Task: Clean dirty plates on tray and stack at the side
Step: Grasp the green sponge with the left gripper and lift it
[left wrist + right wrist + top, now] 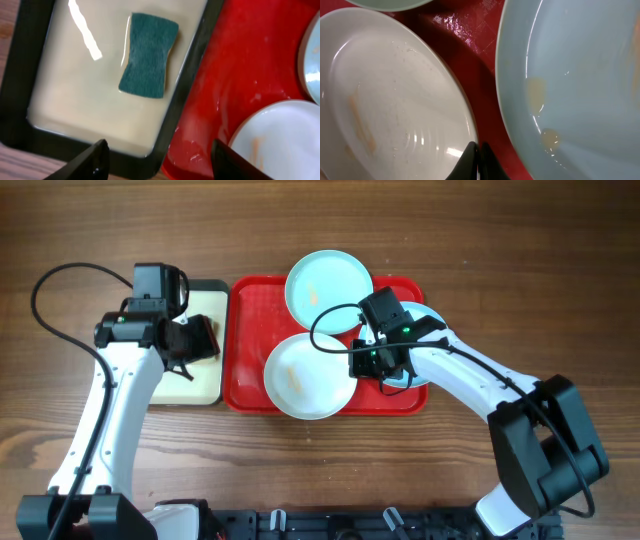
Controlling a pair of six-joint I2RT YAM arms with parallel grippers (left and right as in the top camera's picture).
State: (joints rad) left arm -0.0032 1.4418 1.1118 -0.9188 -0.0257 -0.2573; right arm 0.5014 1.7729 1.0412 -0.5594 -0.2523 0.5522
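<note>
The left end effector (159,152) was found released, with the sponge (148,55) seen straight ahead in the cream tray (65,100), long axis pointing away. The right end effector (479,161) was clenched on the rim of the soiled white plate (385,100) on the red tray (470,35)

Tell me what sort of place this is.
Probably a robotics test bench staged for dishwashing, not a real kitchen: robot arms at a wooden table, smeared plates on a red tray, a green sponge in a cream tray.
</note>
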